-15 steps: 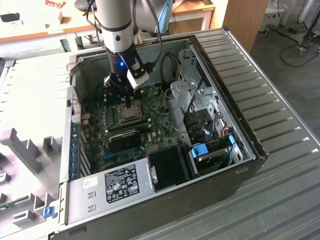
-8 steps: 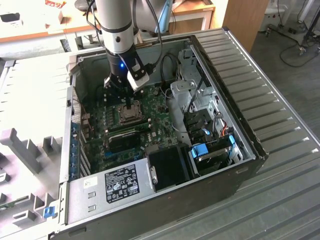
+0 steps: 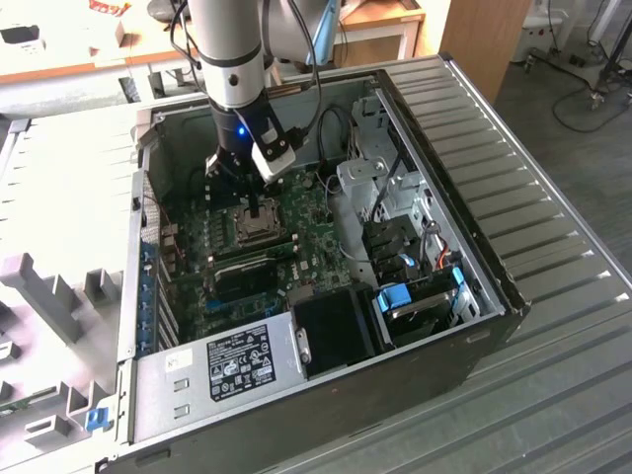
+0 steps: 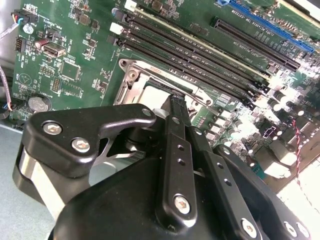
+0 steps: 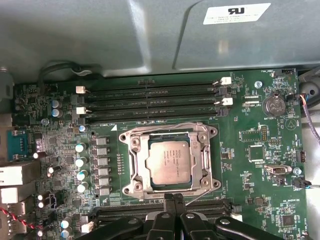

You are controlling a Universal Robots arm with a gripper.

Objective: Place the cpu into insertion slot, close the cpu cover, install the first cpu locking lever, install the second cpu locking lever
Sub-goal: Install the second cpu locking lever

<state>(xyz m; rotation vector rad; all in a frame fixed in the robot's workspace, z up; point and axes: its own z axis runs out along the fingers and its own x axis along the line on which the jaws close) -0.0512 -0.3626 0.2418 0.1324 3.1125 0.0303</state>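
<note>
The cpu (image 5: 169,162), a silver-tan square, lies flat in the insertion slot (image 5: 214,132) on the green motherboard. The grey metal cpu cover (image 5: 137,161) lies down around it, with the chip showing through its window. One thin wire lever (image 5: 170,124) runs along the slot's side by the memory slots. Another wire lever (image 5: 205,194) slants out at the opposite side, right by my fingertips. My gripper (image 5: 173,199) is shut with nothing seen between its fingers, its tips at the slot's edge. In the exterior view my gripper (image 3: 259,211) hangs just over the slot (image 3: 253,233). The second wrist view has my shut gripper (image 4: 175,102) over the cpu (image 4: 150,94) and cover (image 4: 131,80).
Long black memory slots (image 5: 150,102) run beside the socket, and a row of capacitors (image 5: 80,167) stands on another side. The computer case walls (image 3: 444,148) surround the board. A power supply (image 3: 232,370), a black fan shroud (image 3: 331,331) and drive bays (image 3: 415,267) stand close by.
</note>
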